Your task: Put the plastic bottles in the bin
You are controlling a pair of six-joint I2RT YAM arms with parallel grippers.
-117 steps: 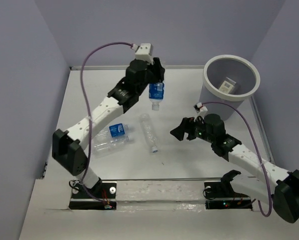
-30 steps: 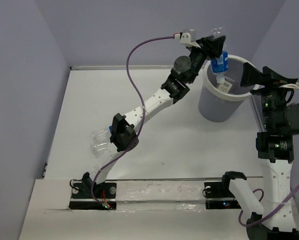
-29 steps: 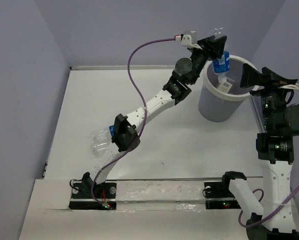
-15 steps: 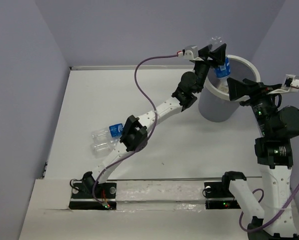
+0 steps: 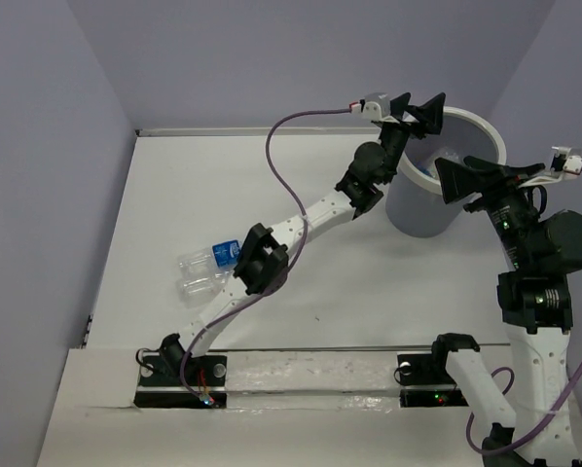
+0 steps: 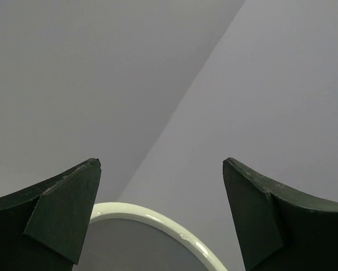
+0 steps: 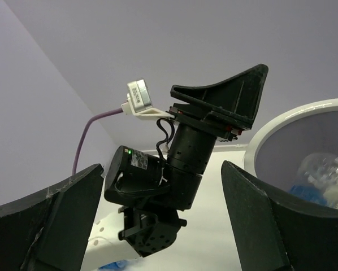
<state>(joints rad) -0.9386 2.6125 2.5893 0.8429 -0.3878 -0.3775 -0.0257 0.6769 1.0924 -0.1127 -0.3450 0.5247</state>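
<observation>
The bin (image 5: 422, 214), a grey bucket with a white rim (image 6: 157, 219), stands at the back right. My left gripper (image 5: 418, 107) hangs over its left rim, open and empty; in the left wrist view the gripper (image 6: 160, 164) has only rim and wall between its fingers. A clear bottle with a blue label (image 7: 324, 174) lies inside the bin. Two more plastic bottles lie on the table at the left, one with a blue label (image 5: 223, 254), one plain (image 5: 198, 285). My right gripper (image 5: 466, 179) is raised beside the bin's right front, open, holding nothing.
The left arm (image 5: 301, 219) stretches diagonally across the table from its base to the bin. Its wrist (image 7: 180, 169) fills the space in front of my right gripper (image 7: 162, 168). Purple walls close in the table on three sides.
My left gripper has opened over the bin and the blue-label bottle it held has dropped inside. The right gripper has moved up and to the right, toward the bin.
</observation>
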